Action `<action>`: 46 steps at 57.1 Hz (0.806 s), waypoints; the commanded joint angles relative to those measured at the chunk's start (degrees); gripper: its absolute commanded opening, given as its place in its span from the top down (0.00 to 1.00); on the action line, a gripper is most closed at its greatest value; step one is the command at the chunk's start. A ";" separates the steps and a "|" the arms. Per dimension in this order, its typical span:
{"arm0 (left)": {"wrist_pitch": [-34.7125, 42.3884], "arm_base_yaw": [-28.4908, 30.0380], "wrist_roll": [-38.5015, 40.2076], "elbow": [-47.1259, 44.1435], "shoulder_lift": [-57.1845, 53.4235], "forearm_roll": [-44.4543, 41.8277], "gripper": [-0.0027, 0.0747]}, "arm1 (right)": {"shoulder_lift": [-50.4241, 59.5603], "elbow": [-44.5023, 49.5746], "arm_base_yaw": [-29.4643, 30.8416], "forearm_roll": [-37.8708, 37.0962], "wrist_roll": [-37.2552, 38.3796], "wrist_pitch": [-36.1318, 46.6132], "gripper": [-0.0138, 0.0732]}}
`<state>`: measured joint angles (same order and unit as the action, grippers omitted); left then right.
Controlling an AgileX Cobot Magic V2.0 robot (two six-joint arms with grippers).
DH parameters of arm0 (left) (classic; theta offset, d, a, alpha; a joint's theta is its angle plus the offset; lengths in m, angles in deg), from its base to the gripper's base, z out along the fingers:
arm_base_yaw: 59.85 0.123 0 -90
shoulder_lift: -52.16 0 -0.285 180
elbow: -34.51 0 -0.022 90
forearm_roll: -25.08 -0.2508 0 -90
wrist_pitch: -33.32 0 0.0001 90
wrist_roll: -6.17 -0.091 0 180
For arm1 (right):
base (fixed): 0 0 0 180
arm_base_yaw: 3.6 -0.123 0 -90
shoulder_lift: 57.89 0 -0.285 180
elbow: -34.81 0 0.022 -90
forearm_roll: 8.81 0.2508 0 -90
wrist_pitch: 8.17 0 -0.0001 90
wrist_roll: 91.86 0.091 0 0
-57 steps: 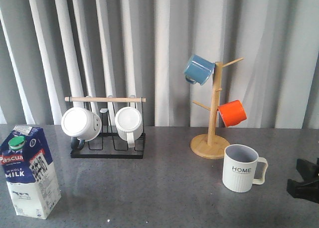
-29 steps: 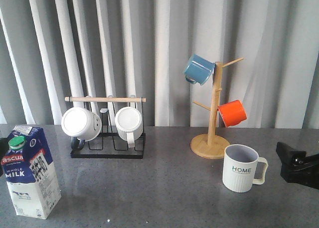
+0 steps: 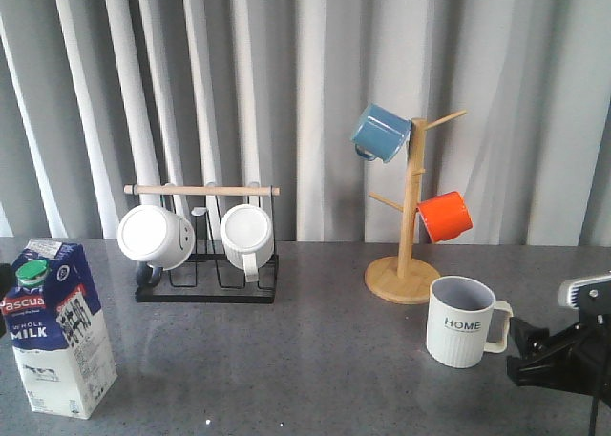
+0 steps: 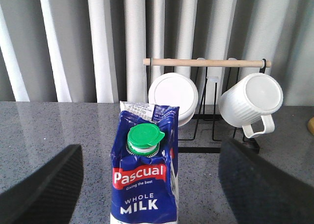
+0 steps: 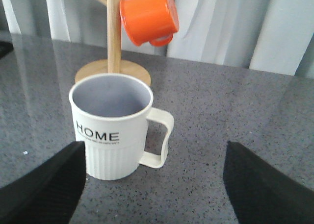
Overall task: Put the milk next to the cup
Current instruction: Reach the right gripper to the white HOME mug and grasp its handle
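Front view: a grey speckled table (image 3: 315,360) before pale pleated curtains.
Milk: the carton (image 3: 57,326) stands upright at the near left of the table, blue top, green cap, white base; well apart from the cup.
Cup: the ribbed "HOME" mug (image 3: 464,321) stands upright at the right, handle pointing right, just in front of the wooden mug tree (image 3: 409,212).
Mug tree: carries a blue mug (image 3: 380,133) high up and an orange mug (image 3: 446,216) lower.
Rack: a black wire rack (image 3: 205,240) with a wooden bar holds two white mugs, behind and right of the milk.
Left gripper: (image 4: 147,185) fingers spread wide, one either side of the carton, touching nothing.
Right gripper: (image 5: 154,185) fingers likewise spread, the cup between and beyond them, untouched; seen from the front it sits just right of the cup's handle.
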<state>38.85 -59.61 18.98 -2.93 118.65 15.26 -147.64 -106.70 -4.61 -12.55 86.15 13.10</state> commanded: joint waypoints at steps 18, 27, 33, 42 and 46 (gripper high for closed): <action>3.86 -0.37 -0.02 1.98 -0.71 0.15 0.27 | -16.74 -1.88 1.29 4.31 -4.09 31.80 0.21; 3.86 -0.37 -0.02 1.98 -0.71 0.15 0.27 | -19.80 -1.88 3.67 6.19 -3.46 33.62 0.21; 3.86 -0.37 -0.02 1.98 -0.71 0.15 0.27 | -21.12 -1.88 5.55 3.74 -3.40 34.52 0.21; 3.91 -0.37 -0.02 1.98 -0.71 0.15 0.27 | -22.82 -3.02 6.62 1.85 -0.68 34.84 0.21; 3.91 -0.37 -0.02 1.98 -0.71 0.15 0.27 | -23.56 -4.08 6.62 1.15 0.47 34.57 0.21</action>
<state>38.81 -59.61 18.98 -2.93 118.65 15.26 -172.75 -108.39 1.63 -9.67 85.24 42.98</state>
